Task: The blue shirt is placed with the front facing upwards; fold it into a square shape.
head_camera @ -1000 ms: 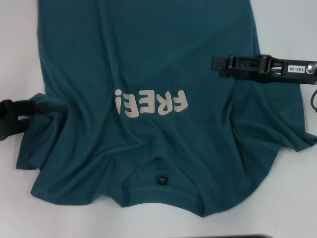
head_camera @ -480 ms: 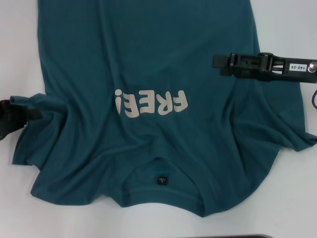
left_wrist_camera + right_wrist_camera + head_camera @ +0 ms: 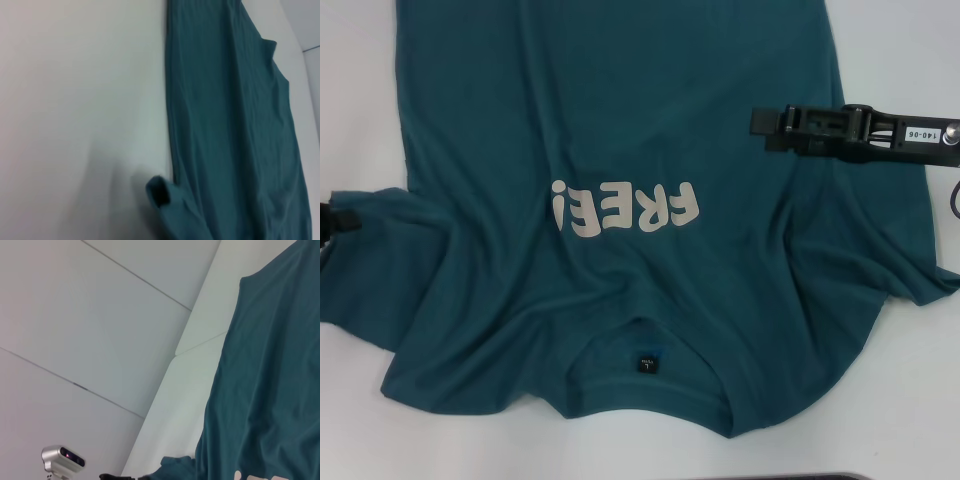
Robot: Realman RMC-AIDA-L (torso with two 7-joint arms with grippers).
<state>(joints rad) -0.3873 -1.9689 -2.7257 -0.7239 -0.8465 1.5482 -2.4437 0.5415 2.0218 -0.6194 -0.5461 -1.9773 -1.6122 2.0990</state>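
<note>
Teal blue shirt (image 3: pixel 620 150) lies front-up on the white table (image 3: pixel 360 100), collar nearest the robot.
Neck label (image 3: pixel 647 363) sits at 6 o'clock, with the cream "FREE!" lettering (image 3: pixel 625 209) above it near centre and the body running off toward 12. Left sleeve (image 3: pixel 370 270) is rumpled out at 9 o'clock; left gripper (image 3: pixel 334 218) shows at that edge on the cloth, grip state can't tell. Right gripper (image 3: pixel 772 128) hangs over the shirt's side at 2 o'clock, fingers wide open, holding nothing visible.
</note>
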